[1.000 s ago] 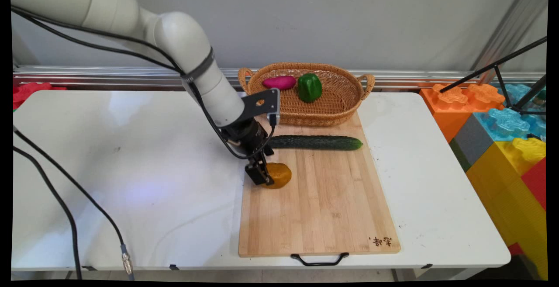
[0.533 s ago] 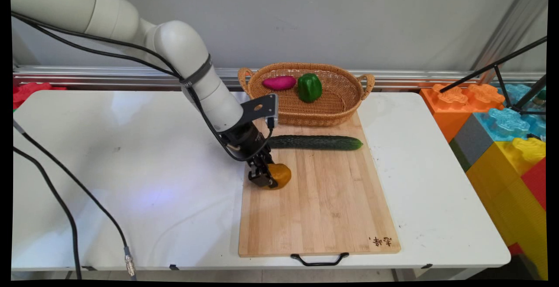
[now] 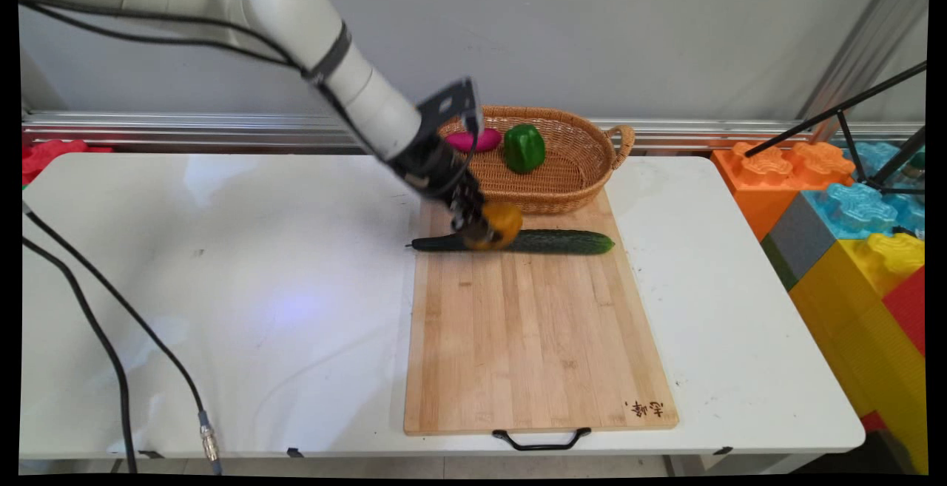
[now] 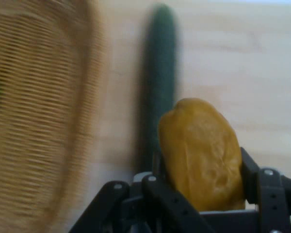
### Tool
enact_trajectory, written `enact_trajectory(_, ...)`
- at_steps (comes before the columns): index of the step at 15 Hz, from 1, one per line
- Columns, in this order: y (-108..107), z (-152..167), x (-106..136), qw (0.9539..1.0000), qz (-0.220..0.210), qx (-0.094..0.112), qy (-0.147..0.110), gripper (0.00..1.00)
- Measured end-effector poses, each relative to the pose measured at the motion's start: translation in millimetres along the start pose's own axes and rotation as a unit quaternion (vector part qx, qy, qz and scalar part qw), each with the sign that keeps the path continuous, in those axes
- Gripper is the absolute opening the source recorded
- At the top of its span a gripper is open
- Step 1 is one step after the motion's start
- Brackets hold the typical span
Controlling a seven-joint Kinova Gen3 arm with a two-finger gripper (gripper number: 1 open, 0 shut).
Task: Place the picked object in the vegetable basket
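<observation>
**A:** Two fingers (image 4: 250,175) of the gripper (image 3: 481,228) are pinching the potato (image 4: 201,150), one on each side. It looks lifted off the board (image 3: 533,338). In the main view it sits in front of the left half of the cucumber (image 3: 562,241), close to the basket (image 3: 570,175).

**B:** Is the hold sound?

**A:** Fair, I'd say. The potato is a lumpy, rounded oval with dull ochre skin, and much of it sticks out past the fingertips. A shape like that can roll in a pinch, so I'd keep the squeeze steady and the wrist smooth. I'd also keep it high enough to clear the cucumber and the basket's rim.

**B:** What is around it?

**A:** The cucumber is long, dark green and faintly bumpy. It lies across the far end of the board, and its stem tip pokes out over the table (image 3: 222,249). The board is pale bamboo in straight strips, with a black handle at the near edge. The basket is woven wicker, oval, with a loop handle at each end, and it touches the board's far edge. Inside it are a glossy green pepper (image 3: 524,147) and a smooth purple tuber (image 3: 477,140), partly hidden by the arm.
</observation>
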Motion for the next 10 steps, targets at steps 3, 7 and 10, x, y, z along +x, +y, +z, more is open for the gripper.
enact_trajectory(3,-33.0,-12.4,12.9,0.9975,-0.024,0.061,0.029,0.0)
enact_trajectory(7,-70.8,-14.1,12.5,0.9901,-0.063,0.121,0.033,0.0)
enact_trajectory(10,-90.4,-6.8,4.2,0.9855,-0.084,0.147,0.02,0.0)
